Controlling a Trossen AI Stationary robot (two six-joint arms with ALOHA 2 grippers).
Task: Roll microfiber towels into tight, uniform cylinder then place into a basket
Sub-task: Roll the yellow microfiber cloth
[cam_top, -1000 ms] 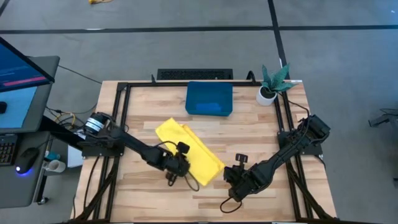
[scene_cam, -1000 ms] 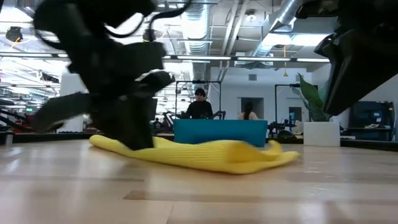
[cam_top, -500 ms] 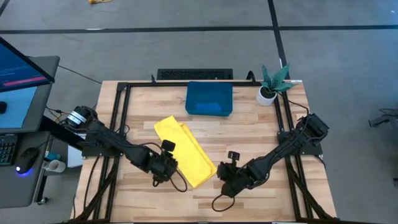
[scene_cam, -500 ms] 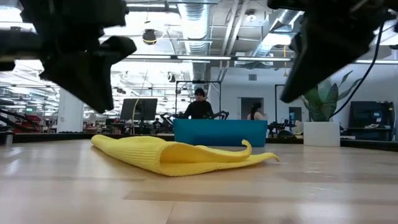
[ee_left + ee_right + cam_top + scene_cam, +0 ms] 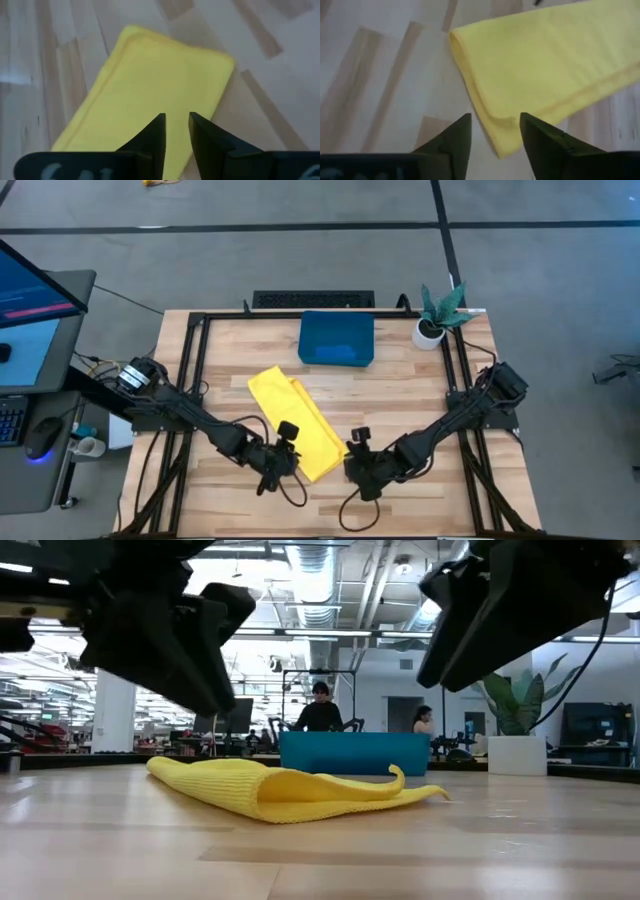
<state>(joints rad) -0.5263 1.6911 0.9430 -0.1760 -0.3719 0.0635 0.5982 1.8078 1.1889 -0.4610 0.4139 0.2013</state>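
The folded bright yellow microfiber towel (image 5: 298, 424) lies flat, well short of the shallow dark teal-blue rectangular basket (image 5: 337, 339). The left gripper (image 5: 176, 131) hangs over it, fingers narrowly parted; the right gripper (image 5: 494, 131) stands wide, both empty. No legible writing.

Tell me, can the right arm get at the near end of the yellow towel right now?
Probably yes. The right end effector hovers just beside the yellow towel, fingers apart, with nothing between them.

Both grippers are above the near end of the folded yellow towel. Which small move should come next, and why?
Probably lower both grippers onto the near end of the folded yellow microfiber towel. The left gripper and right gripper both hover open over that end, holding nothing, and the towel lies flat and unrolled on the wooden table.
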